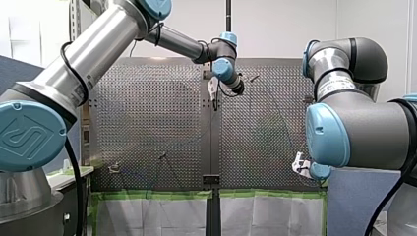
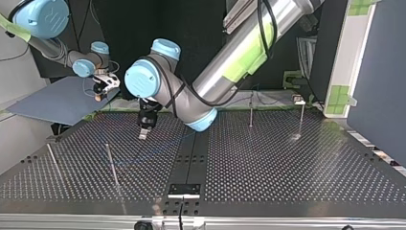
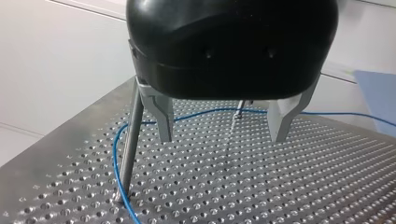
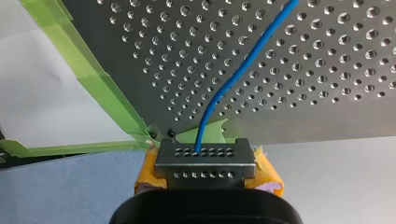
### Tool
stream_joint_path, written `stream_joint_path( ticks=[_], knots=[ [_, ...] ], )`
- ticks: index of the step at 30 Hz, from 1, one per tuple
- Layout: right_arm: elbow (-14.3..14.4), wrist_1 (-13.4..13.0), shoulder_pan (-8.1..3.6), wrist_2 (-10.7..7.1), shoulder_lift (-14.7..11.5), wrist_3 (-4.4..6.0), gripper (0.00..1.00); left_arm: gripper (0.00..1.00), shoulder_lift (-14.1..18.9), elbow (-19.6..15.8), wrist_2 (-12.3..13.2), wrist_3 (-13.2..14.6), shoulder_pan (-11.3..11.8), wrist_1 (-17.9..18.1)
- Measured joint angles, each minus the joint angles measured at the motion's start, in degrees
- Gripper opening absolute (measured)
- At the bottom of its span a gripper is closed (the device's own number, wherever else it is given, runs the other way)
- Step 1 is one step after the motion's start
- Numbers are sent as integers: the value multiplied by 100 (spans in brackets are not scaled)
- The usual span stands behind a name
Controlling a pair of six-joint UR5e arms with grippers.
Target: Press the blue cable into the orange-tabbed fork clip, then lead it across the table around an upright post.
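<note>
The blue cable (image 4: 233, 74) leaves my right gripper (image 4: 205, 151), which is shut on its end just off the table's taped corner; its pads carry yellow tape. In the left wrist view the cable (image 3: 210, 112) bends round the foot of an upright post (image 3: 130, 140) and runs on across the table past a second post (image 3: 238, 112). My left gripper (image 3: 222, 135) hangs open above the plate beside the near post, with nothing between its metal fingers (image 3: 163, 119). It hovers over the table (image 2: 143, 133) in the top view. A small clip (image 1: 114, 168) sits near the front view's lower left.
Several thin upright posts (image 2: 112, 165) (image 2: 250, 112) stand on the perforated table (image 2: 287, 163). Green tape (image 4: 84, 70) lines the table edge. A blue-grey board (image 2: 57, 100) lies off the table beside my right gripper (image 2: 103, 86).
</note>
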Motion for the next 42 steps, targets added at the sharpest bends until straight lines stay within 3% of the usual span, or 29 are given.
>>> stream_joint_path(
  ticks=[9,16,22,30,42],
  knots=[
    [1,25,19,-1,0,-46,0,100,420,-432,-133,62,13,310],
    [1,33,8,-1,0,-51,0,100,702,-734,110,347,-16,603],
    [1,36,12,-1,0,-52,0,100,738,-638,366,564,-11,538],
    [0,36,24,-1,0,-51,0,100,735,-457,643,680,-18,149],
    [0,31,16,5,0,-43,0,100,735,-265,911,659,-27,-33]
  ],
)
